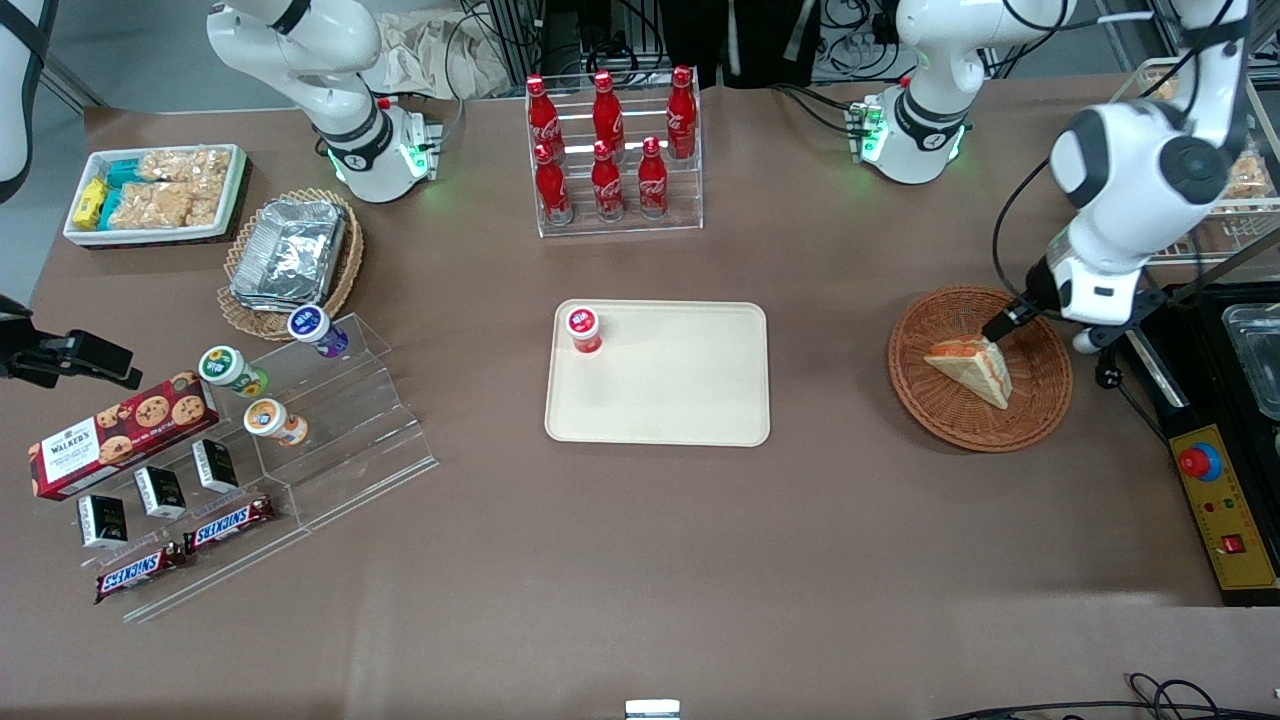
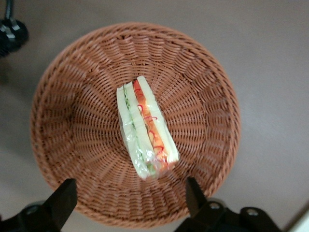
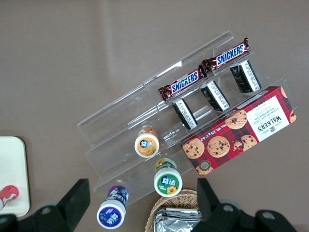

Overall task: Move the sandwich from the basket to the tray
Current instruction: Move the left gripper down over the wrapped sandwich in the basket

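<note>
Snickers bars (image 1: 186, 551) lie nearest; the claw (image 2: 130, 203) hovers spread wide over the sandwich (image 2: 146, 126) in the basket (image 2: 63, 121), seemingly touching nothing.

The pincer (image 2: 130, 200) hangs spread above the basket (image 1: 1040, 400), open bench (image 1: 830, 370) lies between basket and tray (image 1: 690, 400), where only a red-capped cup (image 1: 583, 329) stands.

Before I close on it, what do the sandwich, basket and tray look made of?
Sandwich: soft pale bread, apparently under clear glossy film, judging by wrinkled highlights. Basket: reddish-brown woven wicker or rattan, matte, weave ribs plain. Tray: smooth cream surface, probably moulded plastic, with rounded corners and a low rim. The gripper hangs open above the basket, touching nothing.
</note>
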Robot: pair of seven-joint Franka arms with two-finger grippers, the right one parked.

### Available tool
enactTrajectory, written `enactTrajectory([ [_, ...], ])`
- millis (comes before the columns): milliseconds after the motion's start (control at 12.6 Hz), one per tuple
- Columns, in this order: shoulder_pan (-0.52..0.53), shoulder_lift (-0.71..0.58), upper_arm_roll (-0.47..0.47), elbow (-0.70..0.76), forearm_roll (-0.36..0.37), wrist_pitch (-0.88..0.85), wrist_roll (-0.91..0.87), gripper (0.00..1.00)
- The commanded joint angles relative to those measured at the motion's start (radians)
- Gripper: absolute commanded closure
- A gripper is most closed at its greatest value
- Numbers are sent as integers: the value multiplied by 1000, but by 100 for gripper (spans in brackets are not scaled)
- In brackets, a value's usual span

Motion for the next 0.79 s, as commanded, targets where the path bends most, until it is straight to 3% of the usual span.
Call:
enactTrajectory([
  [0, 4, 100, -9, -18, 0, 130, -56, 0],
  [317, 3, 231, -11, -47, -5, 342, -108, 0],
  [396, 0, 254, -11, -48, -6, 362, -108, 4],
  [475, 0, 257, -11, -47, -6, 365, -117, 43],
  [554, -2, 253, -11, -48, -5, 363, -125, 99],
  [713, -5, 251, -16, -42, -5, 359, -137, 100],
])
